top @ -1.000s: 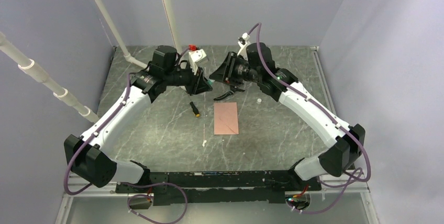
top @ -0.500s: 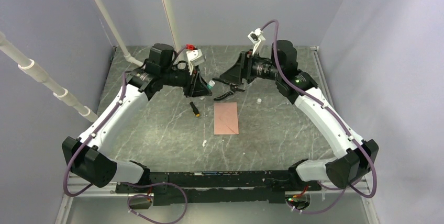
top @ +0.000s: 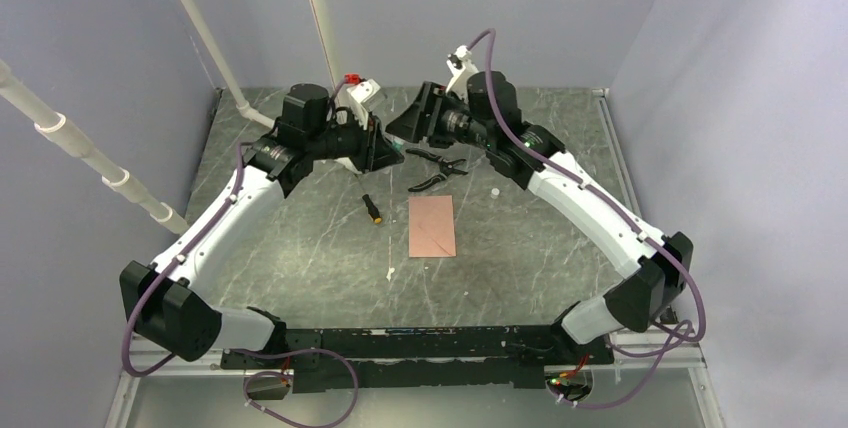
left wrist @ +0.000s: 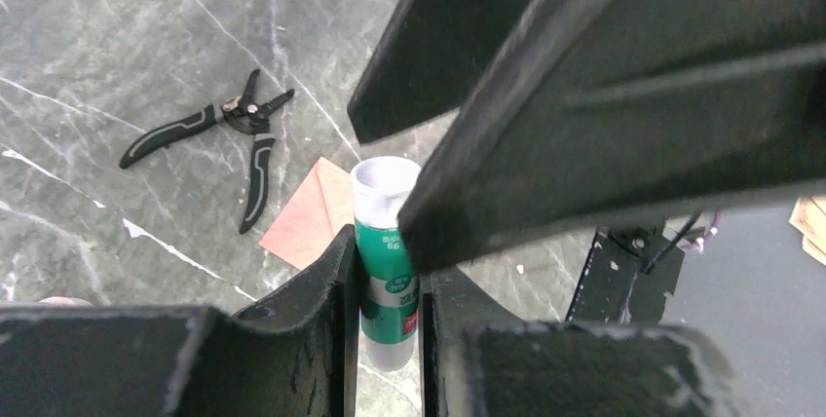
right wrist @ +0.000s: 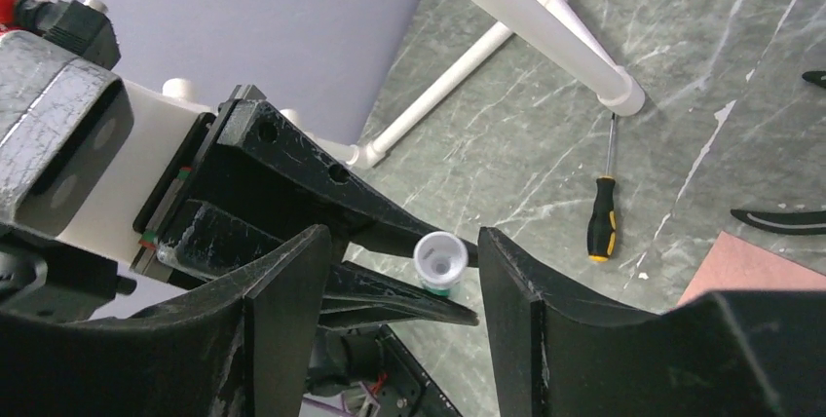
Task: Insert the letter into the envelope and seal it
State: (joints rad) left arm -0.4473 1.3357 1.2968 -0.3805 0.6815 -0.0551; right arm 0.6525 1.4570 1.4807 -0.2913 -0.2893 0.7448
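Up at the back of the desk [top: 300, 238], the left hand [top: 392, 151] grips a green-and-white glue stick [left wrist: 390, 246]. The right hand [right wrist: 401, 253] stands wide, a finger on either side of the stick's open end. The envelope [top: 431, 226] lies flat, well apart from both hands.

Pale lavender walls [top: 100, 8] close three sides of a dark green marbled table [top: 320, 248]. White plastic pipes [top: 212, 51] lean at the far left corner.
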